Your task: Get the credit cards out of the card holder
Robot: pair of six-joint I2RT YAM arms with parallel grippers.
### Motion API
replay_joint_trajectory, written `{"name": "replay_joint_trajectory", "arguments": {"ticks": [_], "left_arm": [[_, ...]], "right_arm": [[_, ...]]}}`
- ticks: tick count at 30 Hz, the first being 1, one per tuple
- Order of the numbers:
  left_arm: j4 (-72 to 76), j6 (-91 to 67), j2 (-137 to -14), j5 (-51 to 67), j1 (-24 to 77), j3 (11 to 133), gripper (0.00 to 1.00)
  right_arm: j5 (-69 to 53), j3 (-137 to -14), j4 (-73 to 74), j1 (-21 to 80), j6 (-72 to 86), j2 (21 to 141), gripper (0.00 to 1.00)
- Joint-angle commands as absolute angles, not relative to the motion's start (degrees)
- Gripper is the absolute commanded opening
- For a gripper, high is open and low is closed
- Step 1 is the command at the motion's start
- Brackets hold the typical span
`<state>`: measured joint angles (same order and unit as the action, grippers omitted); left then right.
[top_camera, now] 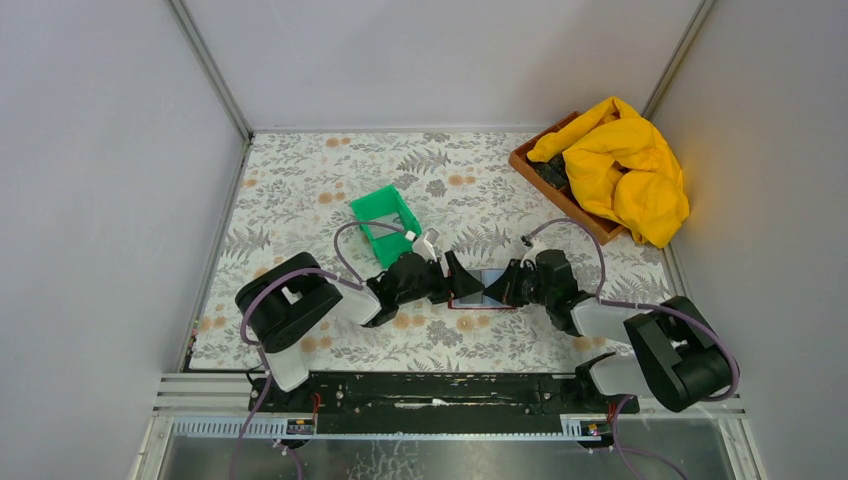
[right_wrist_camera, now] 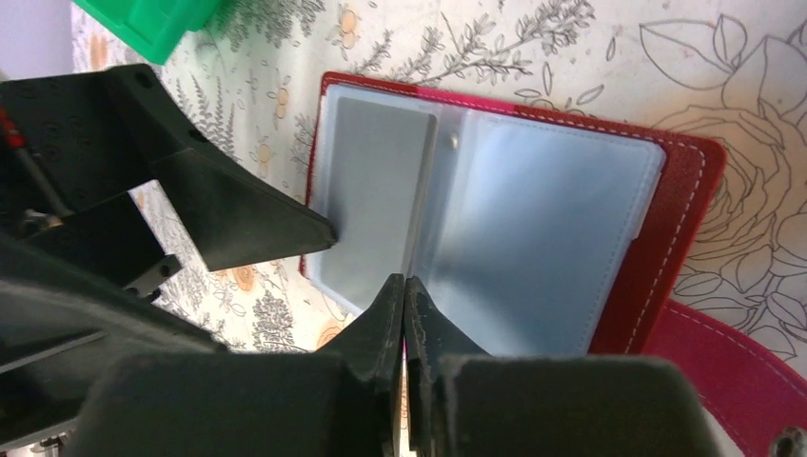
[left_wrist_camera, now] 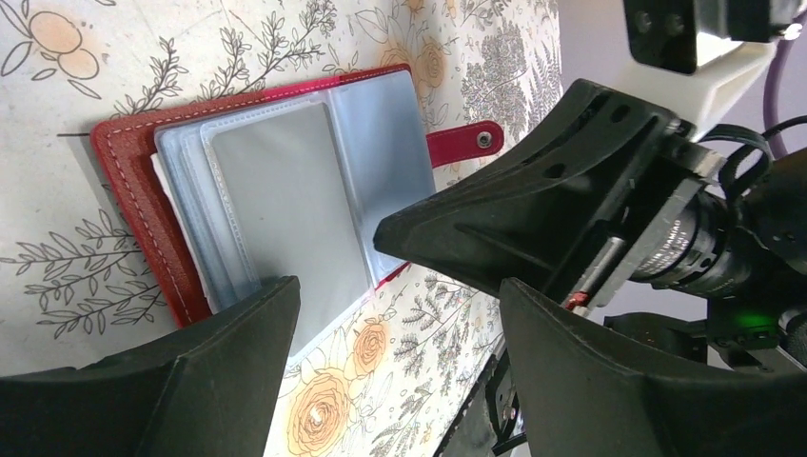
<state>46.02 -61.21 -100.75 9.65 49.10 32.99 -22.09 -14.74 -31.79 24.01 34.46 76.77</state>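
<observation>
Card holder (top_camera: 482, 292) lies open and flat on the floral table (top_camera: 300, 190), near the front centre, right between the two grippers. In the top view the arms cover most of it and only a sliver shows.

Left gripper (top_camera: 462, 280) is spread wide, with nothing between its fingers. Left wrist view: its fingers (left_wrist_camera: 209, 371) frame the near edge of the card holder (left_wrist_camera: 133, 171), which is partly cut off behind them.

Right gripper (right_wrist_camera: 404, 286) is pinched fully closed, tips at the lower edge of the pale sleeves. A pale sliver shows between its fingers, but I can't tell if that's a sleeve edge, a card, or just the table.

One grey credit card (left_wrist_camera: 285, 219) sits inside the front clear sleeve, also seen from the right wrist (right_wrist_camera: 371, 181). Any other cards are hidden behind frosted plastic.

The snap strap (left_wrist_camera: 466, 143) sticks out flat; in the right wrist view it's cropped at the corner.

The green bin (top_camera: 385, 222) is just behind the left gripper. The wooden tray (top_camera: 530, 165) at the far right is mostly buried under a yellow cloth (top_camera: 625, 165).
</observation>
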Motion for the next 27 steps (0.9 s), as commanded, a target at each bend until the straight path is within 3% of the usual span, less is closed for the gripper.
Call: {"name": "replay_joint_trajectory", "arguments": {"ticks": [1, 5, 7, 17, 27], "left_arm": [[49.63, -61.69, -102.95, 9.63, 48.82, 33.40, 0.84], [49.93, -61.87, -103.32, 9.28, 47.97, 31.82, 0.84], [50.02, -61.87, -103.15, 9.16, 47.56, 31.20, 0.84], [49.06, -61.08, -102.40, 9.16, 47.04, 30.68, 0.84], [52.37, -62.18, -104.49, 10.53, 46.59, 30.00, 0.84]], "right_arm": [[-21.37, -14.85, -32.68, 24.42, 34.82, 72.59, 0.08], [-20.87, -15.43, -32.22, 24.35, 34.60, 71.08, 0.26], [-21.15, -16.56, -32.03, 24.38, 34.35, 72.48, 0.29], [-25.21, -18.03, -40.68, 24.32, 37.17, 83.44, 0.32], [-24.94, -19.45, -36.84, 24.33, 34.46, 80.57, 0.31]]}}
